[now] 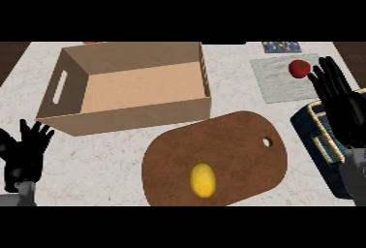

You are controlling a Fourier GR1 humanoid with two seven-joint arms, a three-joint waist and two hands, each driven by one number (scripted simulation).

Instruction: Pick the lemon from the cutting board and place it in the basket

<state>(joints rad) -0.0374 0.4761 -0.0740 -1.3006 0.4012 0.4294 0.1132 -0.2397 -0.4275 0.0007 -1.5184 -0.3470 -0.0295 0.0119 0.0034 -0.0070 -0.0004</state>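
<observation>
A yellow lemon [203, 179] lies on the brown cutting board [236, 140], near the board's front edge. The dark blue basket [319, 145] with a woven rim sits at the right edge, partly hidden behind my right hand [344, 109]. That hand is open with fingers up, well right of and beyond the lemon. My left hand [22, 150] rests open at the left edge, fingers up, far from the lemon. Nothing is held.
A large cardboard box [129, 85] with handle slots stands at the back left, open on top. A red tomato [299, 68] lies on a grey mat [275, 82] at the back right. A patterned item [282, 46] lies at the far edge.
</observation>
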